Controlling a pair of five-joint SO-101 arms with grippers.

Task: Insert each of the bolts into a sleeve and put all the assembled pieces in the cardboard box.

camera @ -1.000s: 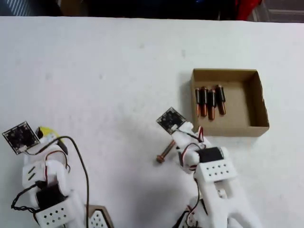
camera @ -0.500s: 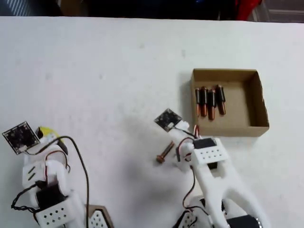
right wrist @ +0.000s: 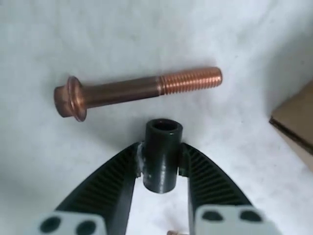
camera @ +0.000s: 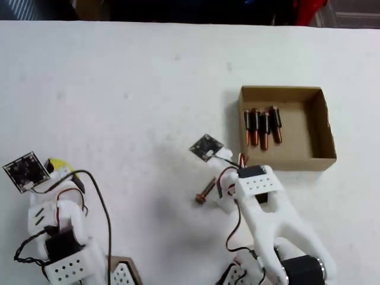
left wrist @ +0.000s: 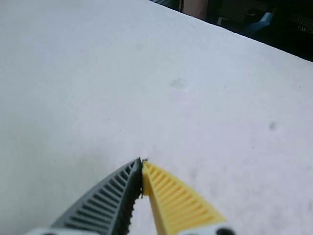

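Note:
A copper bolt [right wrist: 137, 91] lies flat on the white table, also seen as the bolt [camera: 206, 190] in the high view. My right gripper [right wrist: 161, 149] is shut on a black sleeve [right wrist: 163, 156], held just short of the bolt's shaft with its open end toward it. The cardboard box [camera: 315, 132] stands at the right and holds several assembled bolt-and-sleeve pieces [camera: 262, 127]. My left gripper [left wrist: 141, 166] rests shut and empty over bare table at the near left [camera: 54, 168].
A corner of the cardboard box [right wrist: 296, 122] shows close beside the right gripper. The right arm [camera: 267, 214] hangs over the table's front middle. A brown piece [camera: 126, 270] sits at the front edge near the left arm's base.
The right arm has swung over its gripper and shifted slightly left toward the bolt, sleeve still held. The bolt and the left arm have not moved.

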